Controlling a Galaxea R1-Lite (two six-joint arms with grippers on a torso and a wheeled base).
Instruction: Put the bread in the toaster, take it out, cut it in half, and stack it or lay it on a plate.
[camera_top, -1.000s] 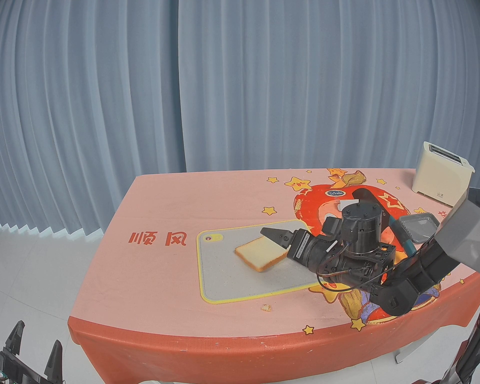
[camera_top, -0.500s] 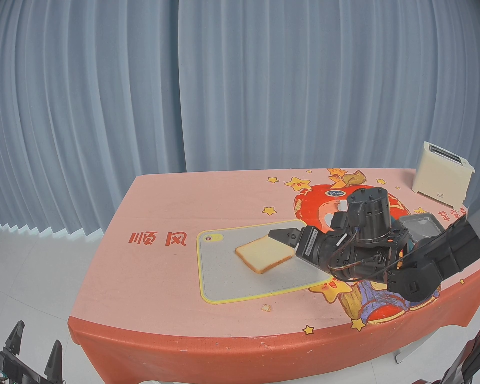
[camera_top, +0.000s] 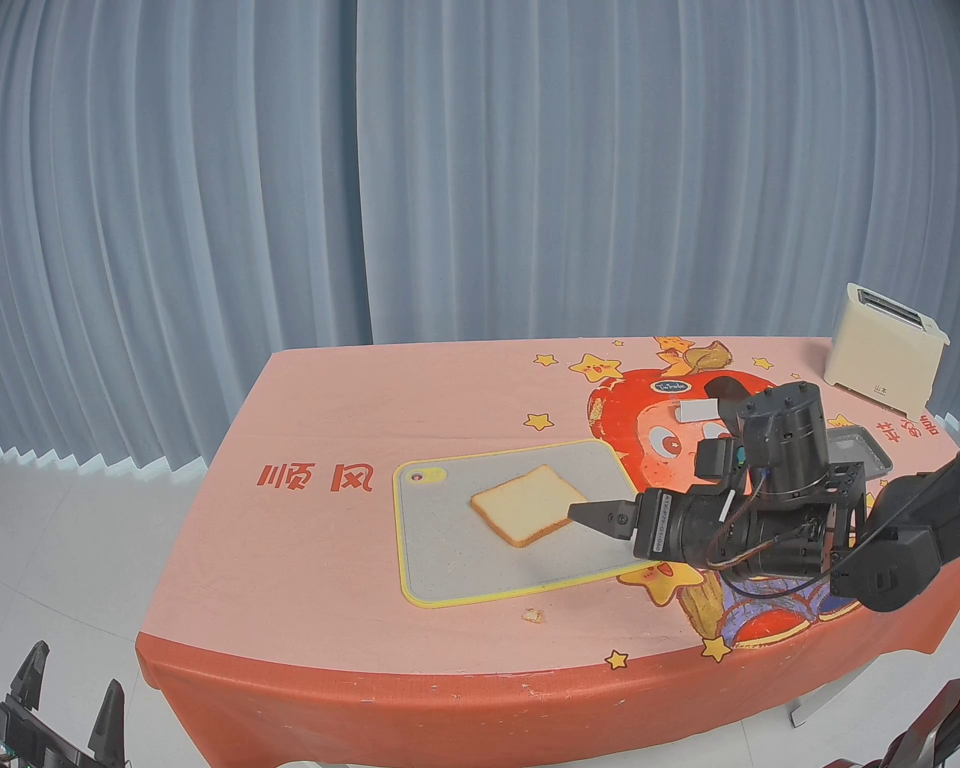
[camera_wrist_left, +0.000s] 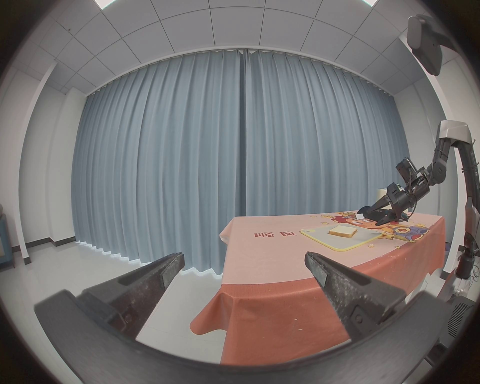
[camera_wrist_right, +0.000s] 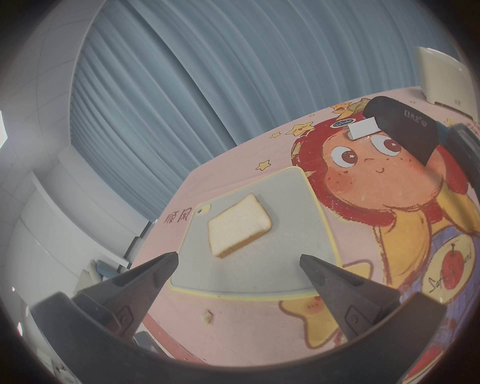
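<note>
Head view of a pink table (camera_top: 330, 400) with one slice of bread (camera_top: 528, 504) lying flat on a grey cutting board (camera_top: 450, 560). The right claw (camera_top: 590, 517) hangs above the side of the board, pointing slantwise down toward the slice. The bread lies straight ahead of the claw's tips, just beyond them and not touching. Its nearest corner faces the claw, so its edges run diagonally to the line the claw points along. The slice is close to square, with no clear long axis, and looks whole and uncut.

In the right wrist view, the right claw (camera_wrist_right: 237, 259) is spread wide and holds nothing. Its two dark fingers (camera_wrist_right: 350, 295) stand well apart, and the bread (camera_wrist_right: 239, 231) lies ahead, roughly midway between their lines.

Behind the claw and off to one side lies what looks like a dark-handled knife (camera_top: 722, 388). A grey tray (camera_top: 872, 452) sits farther back, and the cream toaster (camera_top: 883, 345) is farthest behind, at the table's far corner.

The left claw (camera_top: 77, 670) hangs low beside the table, well apart from the bread, also wide open and empty. From its own camera the left claw (camera_wrist_left: 243, 257) sees the table only far off.

The right arm is much the nearer, so the next move probably belongs to it. The claw would go forward for the bread, or back and sideways for the knife.
</note>
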